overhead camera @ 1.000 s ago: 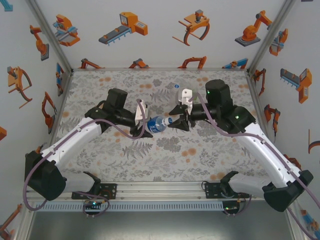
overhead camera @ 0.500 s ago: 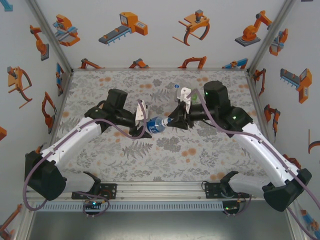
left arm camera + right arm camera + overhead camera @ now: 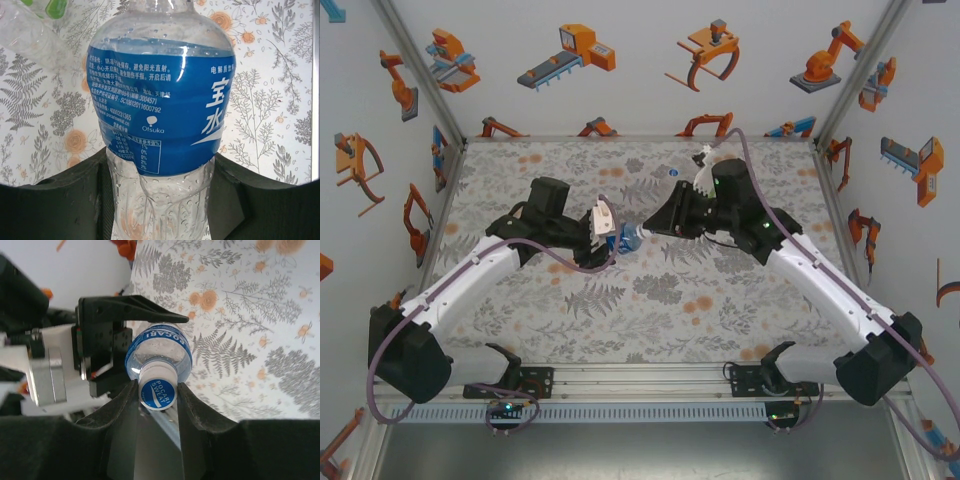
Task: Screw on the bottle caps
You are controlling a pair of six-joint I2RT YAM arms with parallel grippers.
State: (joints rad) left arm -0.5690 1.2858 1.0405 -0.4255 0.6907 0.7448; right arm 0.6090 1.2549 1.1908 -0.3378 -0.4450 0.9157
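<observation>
Item 1, blue-label bottle (image 3: 160, 115): over the counter (image 3: 670, 290), body clenched in the left claw (image 3: 157, 200). Item 2, bottle cap (image 3: 157, 394): on that bottle's neck, grasped between the right claw (image 3: 157, 386) fingers.

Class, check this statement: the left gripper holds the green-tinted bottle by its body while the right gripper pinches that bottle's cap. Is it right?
Not quite. The left gripper holds the blue-labelled clear bottle, not a green-tinted one, as the left wrist view shows; the right gripper does pinch its cap.
</observation>
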